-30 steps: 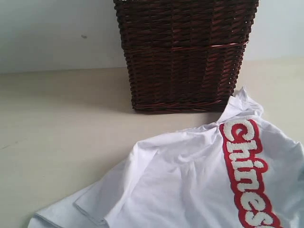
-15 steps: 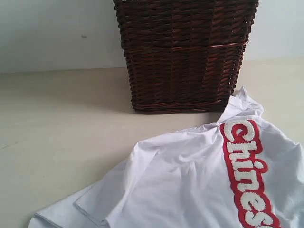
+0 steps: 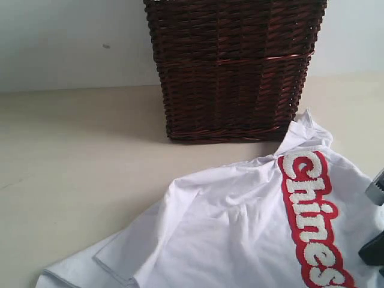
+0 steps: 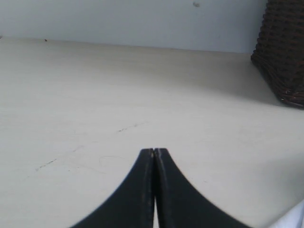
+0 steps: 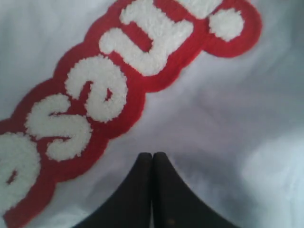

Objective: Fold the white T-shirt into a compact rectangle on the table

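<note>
The table [image 3: 72,156] is noted as broad, pale and bare on its left part in the exterior view. A dark wicker basket [image 3: 234,66] stands at the back by the wall. The white T-shirt [image 3: 228,234] lies rumpled and unfolded on the near right part of the table, one corner close by the basket's foot. Its red-edged lettering [image 3: 309,210] faces up. No fold is seen, so the task is judged to be at its opening step, the shirt not yet spread flat. The right gripper [image 5: 152,154] is held low over the cloth beside the lettering, jaws pressed together; whether any cloth is nipped cannot be told. The left gripper [image 4: 155,150] is pressed together too, over bare table, holding nothing. Next, the jaws would need spreading and an edge taking, with the left arm brought across.
</note>
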Action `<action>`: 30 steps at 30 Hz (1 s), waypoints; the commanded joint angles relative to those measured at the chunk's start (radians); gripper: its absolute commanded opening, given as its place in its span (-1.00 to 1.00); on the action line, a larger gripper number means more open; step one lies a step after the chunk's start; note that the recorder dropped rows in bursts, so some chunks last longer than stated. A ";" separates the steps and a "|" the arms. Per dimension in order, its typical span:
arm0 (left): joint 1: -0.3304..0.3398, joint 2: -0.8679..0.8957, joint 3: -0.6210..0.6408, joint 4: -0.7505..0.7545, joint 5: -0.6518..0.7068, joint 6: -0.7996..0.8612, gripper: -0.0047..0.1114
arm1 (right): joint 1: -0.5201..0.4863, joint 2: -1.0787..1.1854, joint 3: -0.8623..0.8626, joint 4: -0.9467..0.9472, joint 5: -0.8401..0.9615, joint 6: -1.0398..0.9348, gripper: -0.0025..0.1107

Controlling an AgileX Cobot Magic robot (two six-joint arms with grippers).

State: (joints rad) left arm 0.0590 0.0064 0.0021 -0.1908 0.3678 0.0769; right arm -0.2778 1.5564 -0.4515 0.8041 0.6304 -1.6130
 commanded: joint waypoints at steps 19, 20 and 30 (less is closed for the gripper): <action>-0.005 -0.006 -0.002 -0.005 -0.004 -0.003 -0.92 | 0.412 0.178 -0.094 -0.105 -0.025 0.324 -0.87; -0.005 -0.006 -0.002 -0.005 -0.004 -0.003 -0.92 | 0.412 0.158 -0.094 -0.107 -0.025 0.313 -0.79; -0.005 -0.006 -0.002 -0.005 -0.004 -0.003 -0.92 | 0.397 -0.273 -0.094 -0.053 -0.203 0.281 0.02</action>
State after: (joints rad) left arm 0.0590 0.0064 0.0021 -0.1908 0.3678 0.0769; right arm 0.1331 1.3883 -0.5439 0.7311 0.5390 -1.3294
